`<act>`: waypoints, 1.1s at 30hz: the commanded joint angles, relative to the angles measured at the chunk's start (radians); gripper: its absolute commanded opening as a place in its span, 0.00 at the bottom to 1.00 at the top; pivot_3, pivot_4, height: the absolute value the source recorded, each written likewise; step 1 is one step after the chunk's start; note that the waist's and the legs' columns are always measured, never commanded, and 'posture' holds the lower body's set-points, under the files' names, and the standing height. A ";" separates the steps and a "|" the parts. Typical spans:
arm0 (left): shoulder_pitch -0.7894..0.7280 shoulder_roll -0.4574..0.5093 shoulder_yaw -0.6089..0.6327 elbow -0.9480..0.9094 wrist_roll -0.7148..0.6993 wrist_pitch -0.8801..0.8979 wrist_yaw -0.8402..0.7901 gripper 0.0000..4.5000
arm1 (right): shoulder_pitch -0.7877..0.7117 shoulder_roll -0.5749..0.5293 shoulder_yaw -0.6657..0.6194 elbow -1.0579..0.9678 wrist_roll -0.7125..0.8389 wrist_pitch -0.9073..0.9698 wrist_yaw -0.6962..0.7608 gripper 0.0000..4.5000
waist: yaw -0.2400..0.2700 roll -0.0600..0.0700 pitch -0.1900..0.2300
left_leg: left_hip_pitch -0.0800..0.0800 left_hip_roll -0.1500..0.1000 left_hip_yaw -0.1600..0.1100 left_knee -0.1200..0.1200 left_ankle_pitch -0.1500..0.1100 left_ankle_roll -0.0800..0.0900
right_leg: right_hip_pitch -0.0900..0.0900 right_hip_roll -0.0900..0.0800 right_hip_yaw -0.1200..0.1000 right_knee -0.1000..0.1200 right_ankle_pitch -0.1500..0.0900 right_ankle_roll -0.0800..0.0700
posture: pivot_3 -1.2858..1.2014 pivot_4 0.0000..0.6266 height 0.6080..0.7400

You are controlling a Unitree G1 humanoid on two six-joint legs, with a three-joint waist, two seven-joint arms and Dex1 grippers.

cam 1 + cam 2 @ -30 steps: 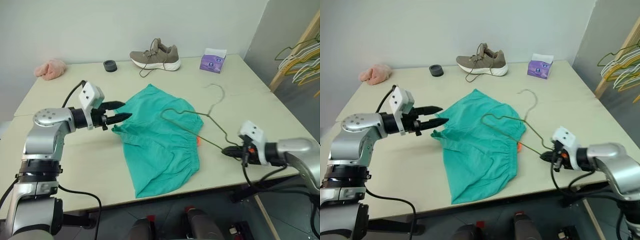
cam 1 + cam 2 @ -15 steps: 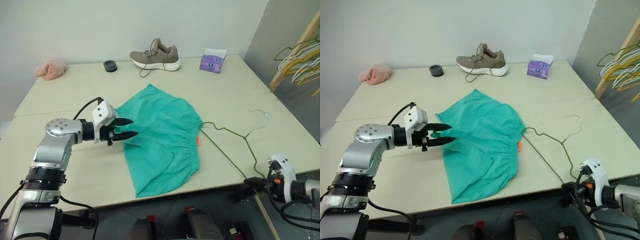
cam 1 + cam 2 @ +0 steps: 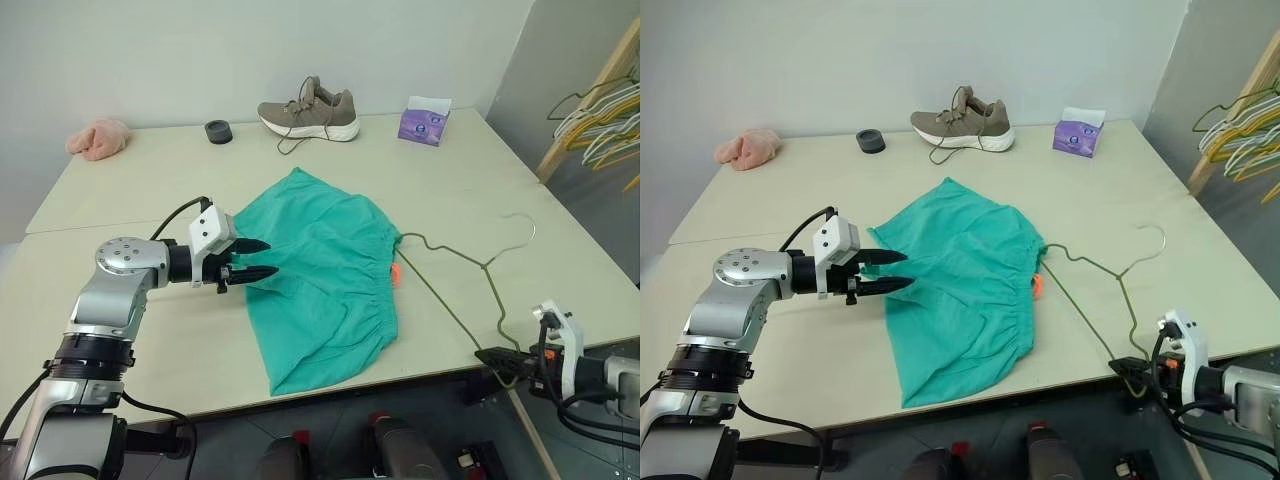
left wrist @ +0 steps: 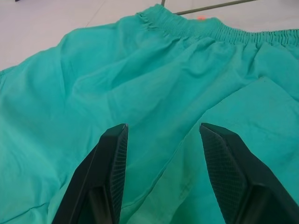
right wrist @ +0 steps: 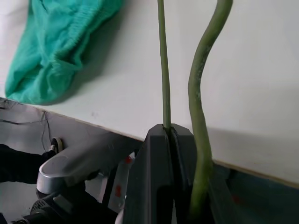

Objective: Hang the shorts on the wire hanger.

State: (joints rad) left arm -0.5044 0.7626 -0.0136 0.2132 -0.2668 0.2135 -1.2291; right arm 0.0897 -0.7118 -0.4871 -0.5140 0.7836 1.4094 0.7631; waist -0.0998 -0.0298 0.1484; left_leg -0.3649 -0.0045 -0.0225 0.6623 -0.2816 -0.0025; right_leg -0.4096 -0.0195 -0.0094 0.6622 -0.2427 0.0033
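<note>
Right now the shorts [image 3: 325, 280] lie spread flat in the middle of the counter [image 3: 150, 180], with the left end effector [image 3: 258, 259] at their 9 o'clock edge, its fingers [image 4: 108, 172] parted over the teal cloth and gripping nothing. At about 4 o'clock from the shorts, just off the counter's near edge, the right end effector [image 3: 497, 356] is clamped tight on a corner of the wire hanger [image 3: 455, 272], which is held just over the counter beside the waistband, hook pointing toward 2 o'clock.

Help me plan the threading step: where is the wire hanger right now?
In the eye views the wire hanger is held tilted just above the table's right side, just right of the shorts, its near corner pinched in the right gripper at the table's front edge.
</note>
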 commanded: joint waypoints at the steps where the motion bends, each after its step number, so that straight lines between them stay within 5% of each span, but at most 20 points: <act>1: -0.019 0.009 0.017 -0.003 0.002 -0.013 0.011 0.57 | -0.024 -0.017 0.015 -0.017 0.050 0.009 -0.002 0.00 | 0.000 0.000 0.000 | 0.000 0.000 0.000 0.000 0.000 0.000 | 0.000 0.000 0.000 0.000 0.000 0.000 | 0.42 0.21 1.00; 17: 0.001 0.015 0.018 -0.017 0.009 -0.018 0.029 0.57 | -0.190 0.016 0.161 0.122 0.046 0.086 -0.125 0.00 | 0.000 0.000 0.001 | 0.000 0.000 0.000 0.000 0.000 0.000 | 0.000 0.000 0.000 0.000 0.000 0.000 | 0.43 0.22 1.00; 33: 0.016 0.009 0.029 -0.040 0.003 -0.009 0.054 0.57 | -0.484 0.334 0.092 0.309 0.066 0.205 -0.417 0.00 | 0.000 0.002 0.002 | 0.000 0.001 0.000 0.000 0.000 0.000 | -0.001 -0.002 0.001 0.001 0.000 0.000 | 0.44 0.21 1.00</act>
State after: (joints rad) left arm -0.4852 0.7629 -0.0098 0.2047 -0.2542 0.2105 -1.1863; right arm -0.3645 -0.3787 -0.3549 -0.1891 0.8253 1.6063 0.3694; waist -0.0997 -0.0283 0.1503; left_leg -0.3653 -0.0038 -0.0224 0.6619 -0.2817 -0.0024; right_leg -0.4104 -0.0216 -0.0088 0.6627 -0.2426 0.0032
